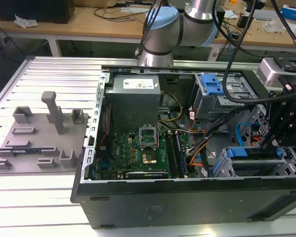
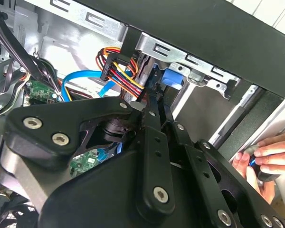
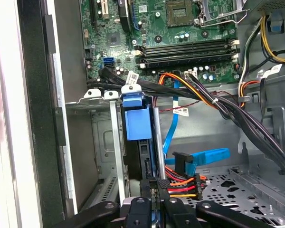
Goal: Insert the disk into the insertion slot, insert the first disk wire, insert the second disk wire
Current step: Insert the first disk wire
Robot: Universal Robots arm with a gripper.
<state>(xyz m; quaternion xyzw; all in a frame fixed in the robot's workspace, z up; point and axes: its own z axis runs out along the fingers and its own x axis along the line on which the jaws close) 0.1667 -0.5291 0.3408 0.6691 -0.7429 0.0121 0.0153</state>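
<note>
Jaws narrow, nearly together. Gripper tips pinch the black plug end of the coloured wire bundle, right at the rear edge of the disk. In the second wrist view the fingers run up to that same spot, and the red/yellow/black wires meet them there.

Disk sits on edge inside the insertion slot, with its blue carrier handle at the open end and the grey cage wall just beside it. Blue flat cable with a black plug lies loose just beside the bundle, apart from the disk.

In the exterior view the gripper hangs at 3 o'clock of the computer case, over the slot at about 4 o'clock. The disk's blue carrier shows in the low perforated cage. Taller cage with blue latch is at 1 o'clock, well apart from the gripper. Motherboard is mid-case, toward 8 o'clock. Arm comes in from 12 o'clock.

Grey fixture plate lies outside the case at 9 o'clock. A person's hand rests at the case's outer edge in the second wrist view.
</note>
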